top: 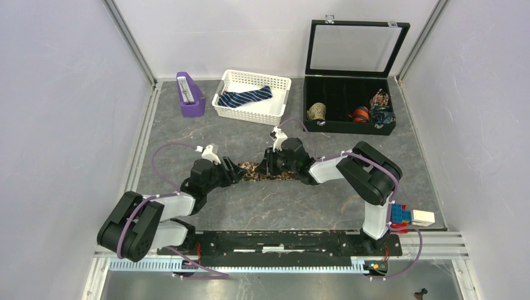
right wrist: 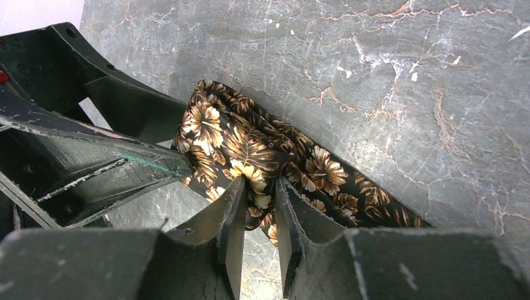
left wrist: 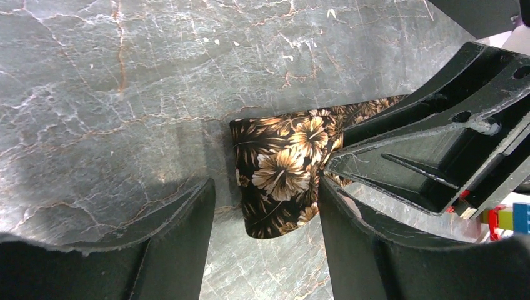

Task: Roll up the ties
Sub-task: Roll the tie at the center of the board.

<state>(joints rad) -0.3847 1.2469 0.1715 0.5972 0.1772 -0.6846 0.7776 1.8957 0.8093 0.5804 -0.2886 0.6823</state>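
The brown floral-print tie (top: 262, 170) lies on the table between my two grippers. In the left wrist view its folded end (left wrist: 281, 165) sits between the fingers of my left gripper (left wrist: 265, 187), which is open around it. My left gripper (top: 239, 173) is at the tie's left end. My right gripper (top: 270, 164) is just to its right. In the right wrist view my right gripper (right wrist: 261, 184) is shut on a raised fold of the tie (right wrist: 250, 150), and the rest trails off to the right. The navy striped tie (top: 247, 98) lies in the white basket (top: 275, 112).
A black open-lid box (top: 350, 125) at the back right holds several rolled ties. A purple stand (top: 189, 94) is at the back left. Coloured toy blocks (top: 409, 217) lie by the right arm's base. The enclosure's walls close in both sides.
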